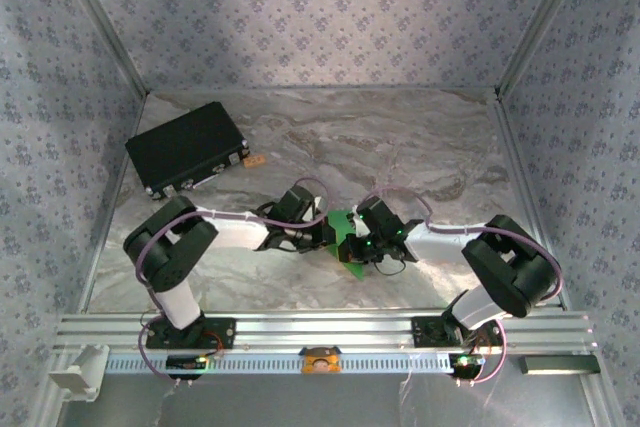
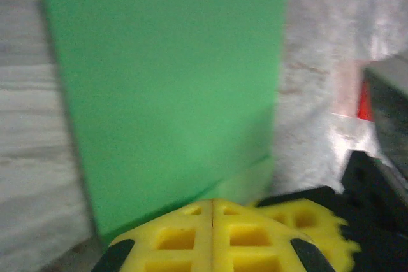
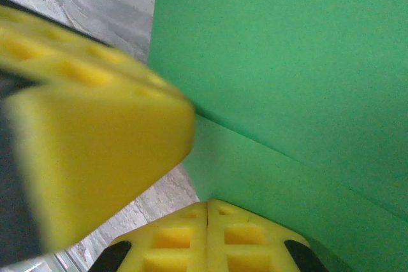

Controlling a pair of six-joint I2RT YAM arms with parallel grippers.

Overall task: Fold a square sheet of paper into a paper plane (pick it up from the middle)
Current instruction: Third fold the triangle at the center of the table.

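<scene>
Your green sheet (image 1: 347, 245) lies mid-worktop, folded over (1 crease shows). The left pincer (image 2: 211, 205) and right pincer (image 3: 207, 207), both squeezed together, crowd it from 2 sides; a black case (image 1: 187, 158) sits far-left.

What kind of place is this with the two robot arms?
Probably a robot test booth, not a home: patterned walls box in a marble-look table, and the left arm and right arm are bolted to a metal rail at its edge.
</scene>
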